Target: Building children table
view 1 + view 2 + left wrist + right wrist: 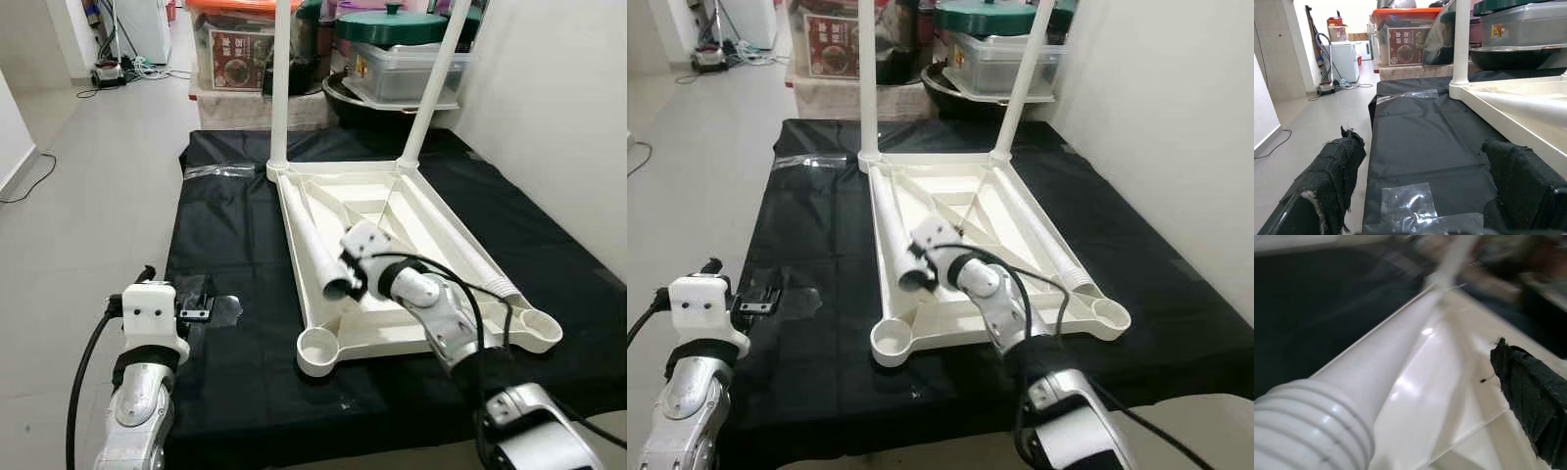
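Observation:
The white children's table top (364, 186) lies upside down on a black cloth (235, 245). Two legs (282, 88) stand upright in its far corners. A loose white leg (313, 230) lies inside the left edge, and my right gripper (351, 279) is at its ribbed end (1308, 426). One black finger (1533, 396) stands apart from the leg, so this gripper is open. Another leg (453, 230) lies along the right edge. Both near corner sockets (318, 350) are empty. My left gripper (196, 299) hangs open over the cloth, left of the table.
Pieces of clear tape lie on the cloth, one near my left gripper (223, 308) and one at the far left (217, 170). Storage boxes and pots (392, 59) stand behind the cloth. A wall (558, 117) runs along the right. Tiled floor (98, 176) opens to the left.

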Motion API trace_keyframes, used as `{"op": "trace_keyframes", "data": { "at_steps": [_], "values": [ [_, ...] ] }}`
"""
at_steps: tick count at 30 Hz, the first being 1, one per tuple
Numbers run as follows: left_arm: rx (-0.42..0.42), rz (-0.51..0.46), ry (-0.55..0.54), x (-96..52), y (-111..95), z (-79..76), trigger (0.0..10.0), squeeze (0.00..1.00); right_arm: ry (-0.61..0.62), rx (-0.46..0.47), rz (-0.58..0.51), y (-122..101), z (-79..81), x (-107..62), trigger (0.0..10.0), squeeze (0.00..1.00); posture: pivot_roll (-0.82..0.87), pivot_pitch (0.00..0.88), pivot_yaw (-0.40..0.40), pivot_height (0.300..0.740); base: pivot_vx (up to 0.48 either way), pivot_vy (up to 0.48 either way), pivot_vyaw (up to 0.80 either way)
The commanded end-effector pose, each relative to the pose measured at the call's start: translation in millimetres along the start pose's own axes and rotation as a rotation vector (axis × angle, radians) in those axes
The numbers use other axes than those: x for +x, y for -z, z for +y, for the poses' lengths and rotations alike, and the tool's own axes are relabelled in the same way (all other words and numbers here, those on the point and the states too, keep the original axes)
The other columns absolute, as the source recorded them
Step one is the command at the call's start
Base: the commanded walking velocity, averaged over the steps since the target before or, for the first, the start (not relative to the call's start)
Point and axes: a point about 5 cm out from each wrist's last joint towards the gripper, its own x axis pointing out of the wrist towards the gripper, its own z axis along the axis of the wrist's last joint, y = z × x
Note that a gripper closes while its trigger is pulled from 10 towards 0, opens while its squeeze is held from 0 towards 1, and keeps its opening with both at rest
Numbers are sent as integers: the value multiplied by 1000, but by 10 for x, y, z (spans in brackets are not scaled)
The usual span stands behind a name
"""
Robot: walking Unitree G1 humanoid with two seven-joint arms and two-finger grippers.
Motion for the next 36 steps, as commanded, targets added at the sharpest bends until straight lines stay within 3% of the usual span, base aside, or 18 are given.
{"op": "trace_keyframes", "data": {
  "at_steps": [1,4,5,12,22,27,29,30,32,33,35,36],
  "values": [
    [7,5,-4,-14,14,4,10000,0,112,45,-18,-31,-171,0,10000,0,36,0,-84,740,0,0,0],
    [9,7,-4,-17,19,9,10000,0,149,78,-39,-46,-224,-5,10000,0,36,0,-84,740,0,0,0],
    [10,8,-4,-12,22,12,10000,0,156,94,-56,-42,-229,-18,0,0,33,0,-82,740,0,0,0],
    [14,1,-8,21,9,9,10000,0,75,118,-70,24,-10,-32,0,0,51,0,-94,740,0,0,0],
    [25,6,-9,26,28,23,10000,0,10,123,-128,-21,76,-65,0,0,34,0,-77,740,0,0,0],
    [29,4,4,60,23,2,10000,0,3,117,-126,47,-2,-143,0,0,26,0,-74,740,0,0,0],
    [32,6,5,92,22,14,10000,0,20,164,-141,91,-170,-224,0,0,18,0,-68,740,0,0,0],
    [19,1,12,115,6,16,10000,0,29,248,-194,56,-314,-276,0,0,10,0,-59,740,0,0,0],
    [19,1,12,115,6,16,10000,0,29,248,-194,56,-314,-276,0,0,10,0,-59,740,0,0,0],
    [-8,-1,23,136,-7,12,10000,0,32,286,-250,21,-464,-341,0,0,4,0,-51,740,0,0,0],
    [-8,-1,23,136,-7,12,10000,0,32,286,-250,21,-464,-341,0,0,4,0,-51,740,0,0,0],
    [-105,3,47,166,-31,-16,10000,0,27,355,-330,-38,-628,-429,0,0,-9,0,-37,740,0,0,0]
  ]
}}
